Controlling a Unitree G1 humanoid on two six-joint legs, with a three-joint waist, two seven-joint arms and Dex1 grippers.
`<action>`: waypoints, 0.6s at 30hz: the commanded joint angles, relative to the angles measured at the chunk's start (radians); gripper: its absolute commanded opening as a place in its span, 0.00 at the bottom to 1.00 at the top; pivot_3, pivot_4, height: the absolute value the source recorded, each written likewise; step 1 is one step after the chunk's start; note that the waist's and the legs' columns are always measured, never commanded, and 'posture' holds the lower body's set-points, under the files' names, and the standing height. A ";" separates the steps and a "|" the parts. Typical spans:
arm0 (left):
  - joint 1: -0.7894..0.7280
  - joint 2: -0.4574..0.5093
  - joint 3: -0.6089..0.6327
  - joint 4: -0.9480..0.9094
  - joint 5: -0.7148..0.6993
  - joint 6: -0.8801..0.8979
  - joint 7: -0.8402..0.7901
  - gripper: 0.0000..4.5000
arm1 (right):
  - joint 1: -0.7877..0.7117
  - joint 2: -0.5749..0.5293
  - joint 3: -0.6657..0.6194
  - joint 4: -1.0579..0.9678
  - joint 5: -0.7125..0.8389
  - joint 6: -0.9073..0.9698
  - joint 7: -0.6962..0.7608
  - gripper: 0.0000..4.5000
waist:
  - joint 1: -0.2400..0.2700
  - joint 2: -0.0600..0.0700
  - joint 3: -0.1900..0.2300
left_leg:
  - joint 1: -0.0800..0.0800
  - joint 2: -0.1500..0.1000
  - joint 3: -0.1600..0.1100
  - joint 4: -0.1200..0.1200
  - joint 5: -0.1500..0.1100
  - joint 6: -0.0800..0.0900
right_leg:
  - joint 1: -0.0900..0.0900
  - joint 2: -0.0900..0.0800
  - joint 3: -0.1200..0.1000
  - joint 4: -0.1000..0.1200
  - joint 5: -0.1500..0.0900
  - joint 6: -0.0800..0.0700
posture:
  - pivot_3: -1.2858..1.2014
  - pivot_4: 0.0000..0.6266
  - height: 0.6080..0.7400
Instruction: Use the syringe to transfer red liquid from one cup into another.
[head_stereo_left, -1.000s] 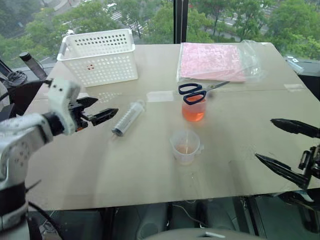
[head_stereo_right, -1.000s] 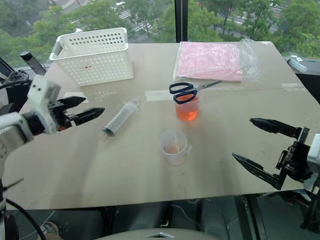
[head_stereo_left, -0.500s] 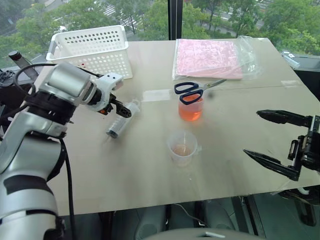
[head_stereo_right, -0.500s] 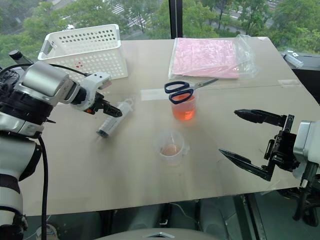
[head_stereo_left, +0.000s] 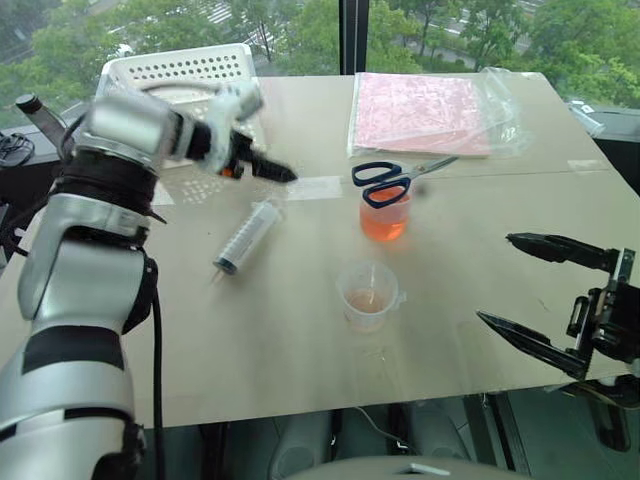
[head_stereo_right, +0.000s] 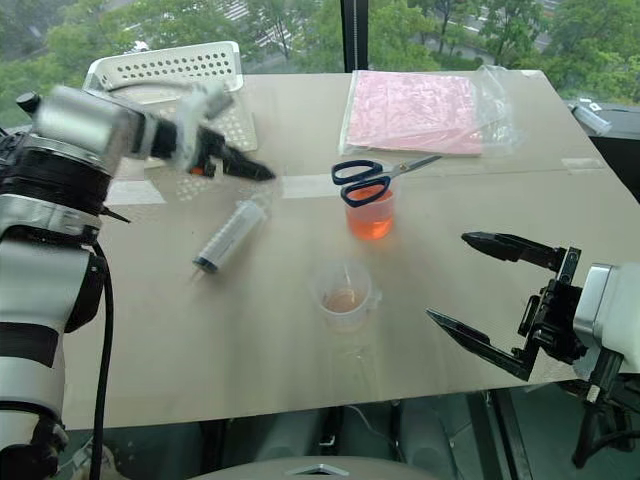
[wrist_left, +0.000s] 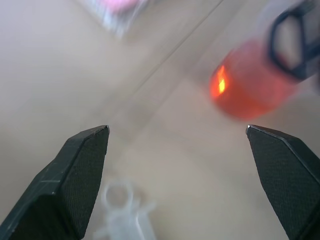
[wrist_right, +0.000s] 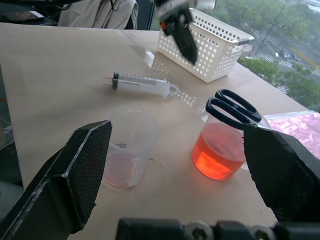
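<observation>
The clear syringe (head_stereo_left: 250, 235) lies flat on the table, left of centre, its plunger end pointing away from me. My left gripper (head_stereo_left: 277, 171) hovers just above and beyond that end, open and empty; its wrist view looks past wide-apart fingers (wrist_left: 82, 165) at the deep orange-red cup (wrist_left: 250, 85). That cup (head_stereo_left: 385, 218) stands mid-table with red liquid in it. The paler cup (head_stereo_left: 368, 295) with a thin orange tint stands nearer me. My right gripper (head_stereo_left: 496, 278) waits open near the table's right front edge, apart from both cups.
Black-handled scissors (head_stereo_left: 390, 183) rest across the red cup's rim. A white perforated basket (head_stereo_left: 180, 70) stands at the back left. A pink sheet in a clear bag (head_stereo_left: 420, 112) lies at the back right. Windows with trees are beyond the table's far edge.
My left arm has risen and swung from the syringe's left side toward the table's middle, ending above the plunger end. The right gripper has moved a little to the left. The syringe and cups have not moved.
</observation>
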 joint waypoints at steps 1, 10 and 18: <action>-0.007 0.029 -0.010 -0.136 -0.006 -0.029 -0.180 0.99 | 0.012 0.010 -0.047 -0.026 0.002 -0.012 -0.014 1.00 | 0.002 0.000 0.000 | 0.000 0.000 0.000 0.000 0.000 0.000 | 0.000 0.000 0.000 0.000 0.000 0.000 | 0.52 0.24 1.00; -0.048 -0.137 -0.050 -0.302 0.031 0.117 -0.141 0.99 | 0.188 0.082 -0.206 -0.048 -0.041 -0.002 -0.020 1.00 | 0.012 0.000 0.000 | 0.000 -0.001 -0.002 0.002 0.000 0.001 | 0.003 0.000 -0.002 0.000 0.000 0.000 | 0.52 0.24 1.00; -0.137 -0.280 -0.108 -0.236 0.100 0.236 -0.010 0.99 | 0.328 0.155 -0.315 -0.110 -0.001 -0.012 -0.085 1.00 | -0.006 0.002 -0.001 | 0.003 0.000 0.000 0.002 -0.002 0.004 | 0.003 0.002 0.000 0.003 0.000 0.000 | 0.52 0.24 1.00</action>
